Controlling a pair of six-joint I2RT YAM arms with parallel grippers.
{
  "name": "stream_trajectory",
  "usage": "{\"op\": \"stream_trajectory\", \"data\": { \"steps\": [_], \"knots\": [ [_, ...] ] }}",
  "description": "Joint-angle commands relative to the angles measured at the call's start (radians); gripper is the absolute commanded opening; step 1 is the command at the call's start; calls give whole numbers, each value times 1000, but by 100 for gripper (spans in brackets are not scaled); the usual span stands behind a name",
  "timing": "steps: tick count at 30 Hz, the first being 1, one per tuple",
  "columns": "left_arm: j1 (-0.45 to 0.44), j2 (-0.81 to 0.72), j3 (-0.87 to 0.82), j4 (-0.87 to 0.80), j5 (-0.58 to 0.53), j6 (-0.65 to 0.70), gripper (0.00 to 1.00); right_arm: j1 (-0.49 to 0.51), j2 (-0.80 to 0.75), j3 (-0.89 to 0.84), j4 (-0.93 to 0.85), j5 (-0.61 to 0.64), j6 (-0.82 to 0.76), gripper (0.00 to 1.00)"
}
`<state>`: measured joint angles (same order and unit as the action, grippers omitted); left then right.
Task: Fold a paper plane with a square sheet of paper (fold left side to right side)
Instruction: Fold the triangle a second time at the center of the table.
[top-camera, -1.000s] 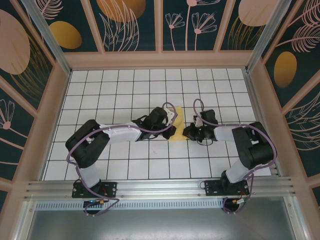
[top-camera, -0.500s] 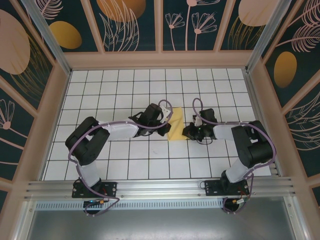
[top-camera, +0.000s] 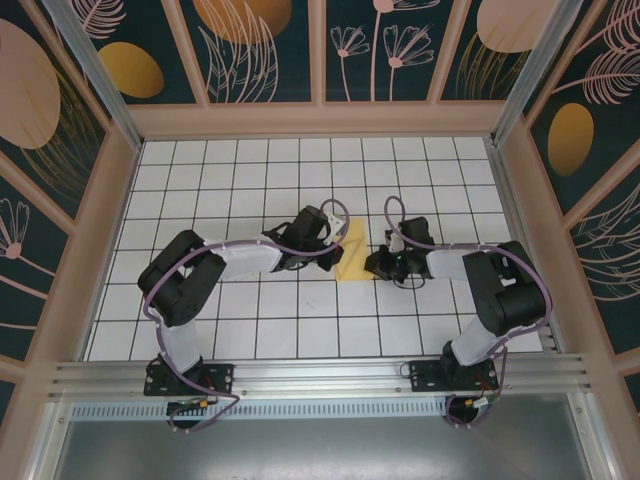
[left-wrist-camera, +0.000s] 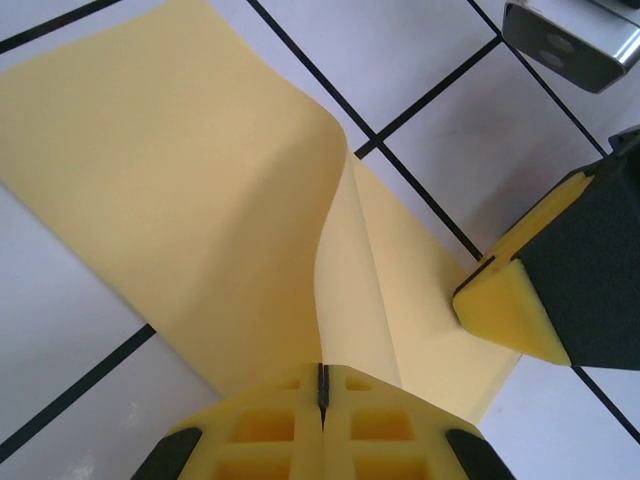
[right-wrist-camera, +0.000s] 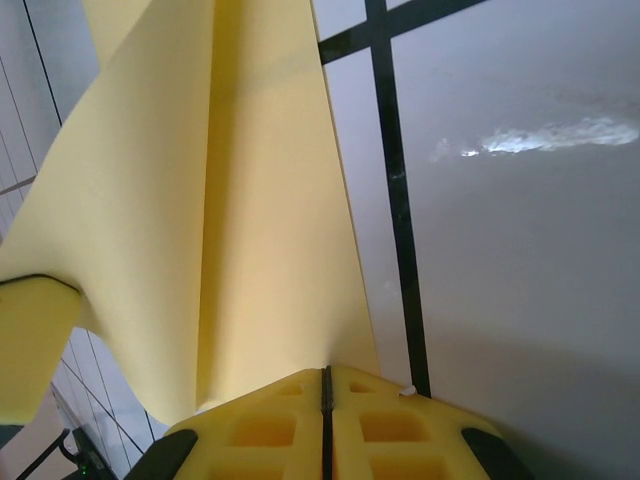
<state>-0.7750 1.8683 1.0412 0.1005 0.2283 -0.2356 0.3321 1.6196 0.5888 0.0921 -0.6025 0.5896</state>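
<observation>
Bases of both arms sit bolted to a metal rail (top-camera: 320, 375) at the near edge of the white gridded surface (top-camera: 240, 180). From there the left arm bends out to the left and reaches in toward the middle, while the right arm bends out to the right and reaches in from the other side, so the two wrists face each other near the centre.

Between them lies the yellow-orange sheet (top-camera: 353, 258), roughly mid-surface and slightly right of centre. The right gripper (top-camera: 377, 264) is at the sheet's near right edge. Its jaws are closed, pad against pad, and its tip rests on the paper there. Whether any paper is caught between the pads, I cannot tell. In the right wrist view the sheet runs away from those closed pads with a long crease down it.

The left gripper (top-camera: 335, 232) is on the sheet's left side, a little farther back. It is clenched on a lifted flap: in the left wrist view the flap's curled edge rises off the surface and runs straight into the seam between the yellow pads. The rest of the sheet lies flat under that flap, across the black grid lines.

Beyond the sheet the tiles run back to a wooden frame, and behind it stand dark panels (top-camera: 260, 50) painted with leaves and orange ovals.
</observation>
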Motion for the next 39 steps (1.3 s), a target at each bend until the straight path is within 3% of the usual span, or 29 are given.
{"op": "stream_trajectory", "data": {
  "steps": [1,39],
  "knots": [
    [3,26,26,-10,-21,26,0,18,44,-9,-81,78,-30,11],
    [10,86,54,2,-41,35,0,21,48,-18,-85,78,-37,11]
  ]
}}
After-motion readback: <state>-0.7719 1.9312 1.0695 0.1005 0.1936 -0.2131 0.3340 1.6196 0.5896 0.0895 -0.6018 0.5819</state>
